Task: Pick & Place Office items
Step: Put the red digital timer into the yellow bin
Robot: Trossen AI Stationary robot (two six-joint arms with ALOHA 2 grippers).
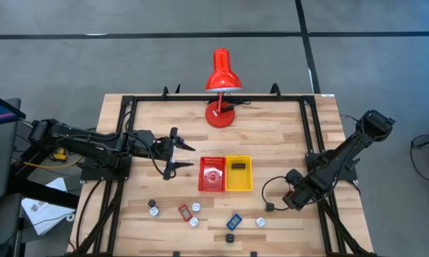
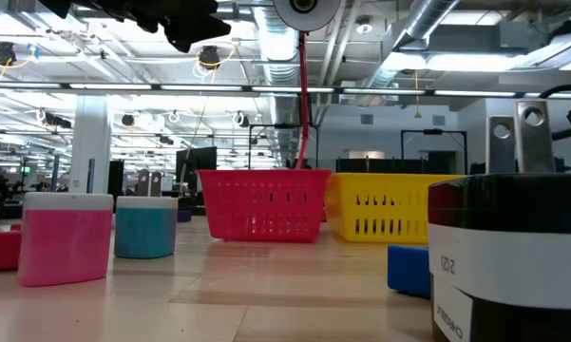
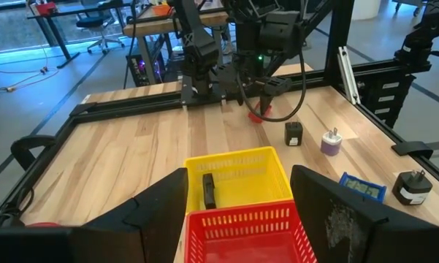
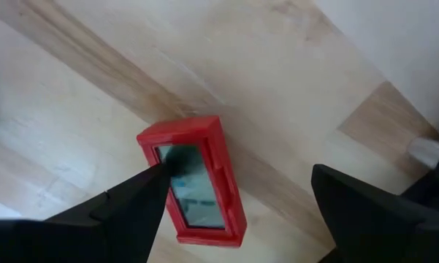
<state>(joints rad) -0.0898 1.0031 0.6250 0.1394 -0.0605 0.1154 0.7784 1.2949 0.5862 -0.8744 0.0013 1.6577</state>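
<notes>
High view, big to small: wooden desk [image 1: 271,135], red lamp [image 1: 222,78] at the far edge, red tray [image 1: 212,173] and yellow tray [image 1: 239,173] touching mid-desk. Left end effector [image 1: 177,157] hovers just left of the red tray, fingers spread, nothing in them. Right end effector [image 1: 289,198] sits low near the right edge, released, over a small red office item [image 4: 193,179]. Other office items [image 1: 193,214] lie scattered along the near edge.

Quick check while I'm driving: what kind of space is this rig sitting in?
Likely a large open lab or industrial workshop: exposed ceiling ducts and strip lighting, other framed workbenches with office chairs behind, and a bare concrete floor around the wooden table.
</notes>
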